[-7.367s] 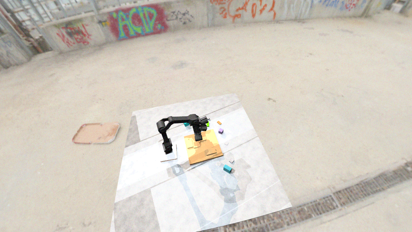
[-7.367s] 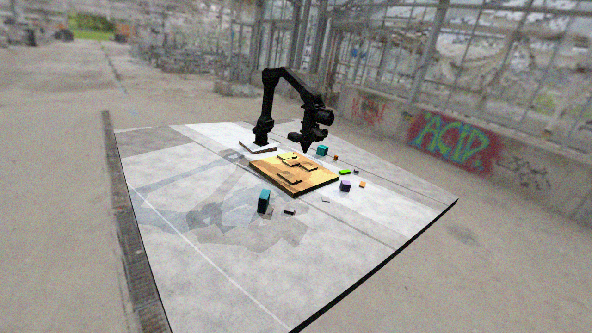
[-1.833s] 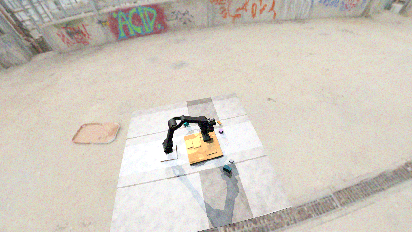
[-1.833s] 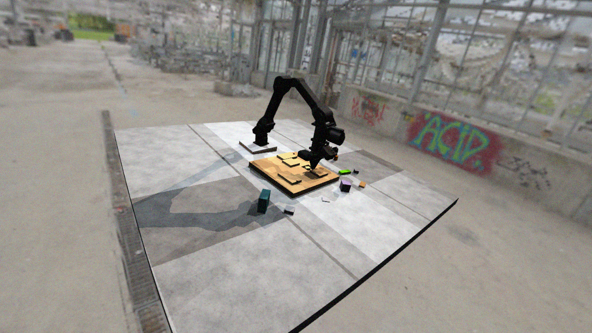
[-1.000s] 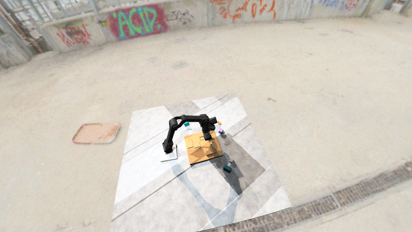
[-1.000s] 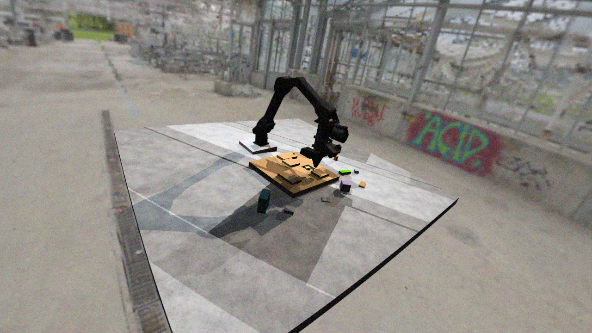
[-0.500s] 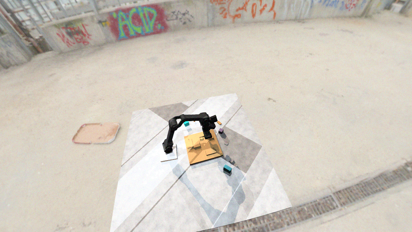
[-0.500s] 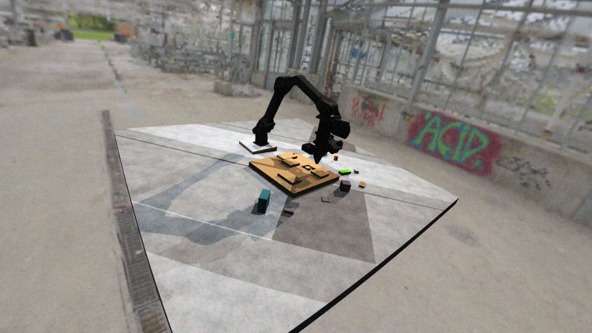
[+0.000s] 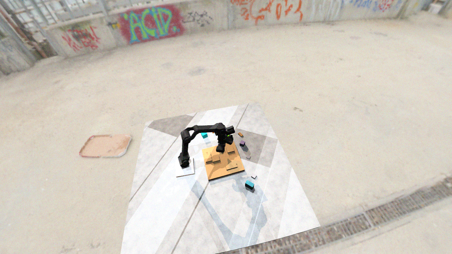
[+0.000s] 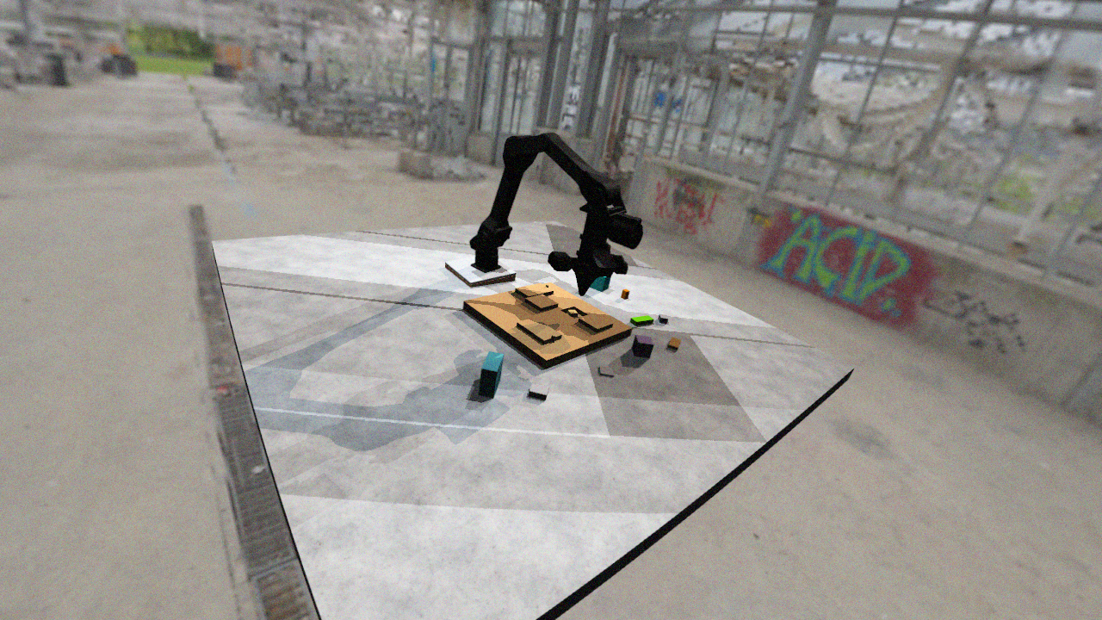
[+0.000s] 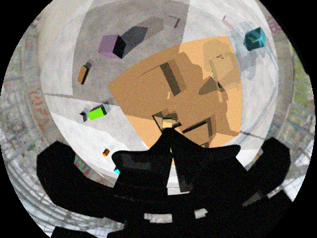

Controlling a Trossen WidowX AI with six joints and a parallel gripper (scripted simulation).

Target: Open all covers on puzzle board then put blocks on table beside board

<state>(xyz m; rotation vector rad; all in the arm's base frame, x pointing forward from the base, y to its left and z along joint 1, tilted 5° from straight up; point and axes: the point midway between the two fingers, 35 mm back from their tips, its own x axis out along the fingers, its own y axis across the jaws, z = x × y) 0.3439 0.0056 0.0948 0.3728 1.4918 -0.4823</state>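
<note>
My gripper (image 9: pixel 221 151) (image 10: pixel 583 293) (image 11: pixel 168 129) is shut and empty, its tips low above the wooden puzzle board (image 9: pixel 212 173) (image 11: pixel 131 89). Beneath the tips is a small dark-edged well with a pale patch (image 10: pixel 572 311) (image 11: pixel 167 122); I cannot tell whether that is a block or the floor. Several flat wooden covers stand on the board: one (image 9: pixel 230 151) (image 10: pixel 595 323) close to the tips, one (image 9: pixel 231 165) (image 10: pixel 536 331) (image 11: pixel 224 67) at an outer edge, and two side by side towards the arm's base, the nearer to the tips (image 9: pixel 215 158) (image 10: pixel 540 302) showing clearly. Their wells are hard to see.
Off the board lie a purple block (image 9: pixel 242 143) (image 10: pixel 642 346) (image 11: pixel 109 45), a green block (image 10: pixel 640 319) (image 11: pixel 96 113), a teal block (image 9: pixel 249 184) (image 10: pixel 491 375) (image 11: pixel 254 39), a cyan block (image 9: pixel 204 135), two orange pieces (image 10: pixel 673 344) (image 10: pixel 624 294) and small pale pieces (image 9: pixel 253 176) (image 9: pixel 248 157).
</note>
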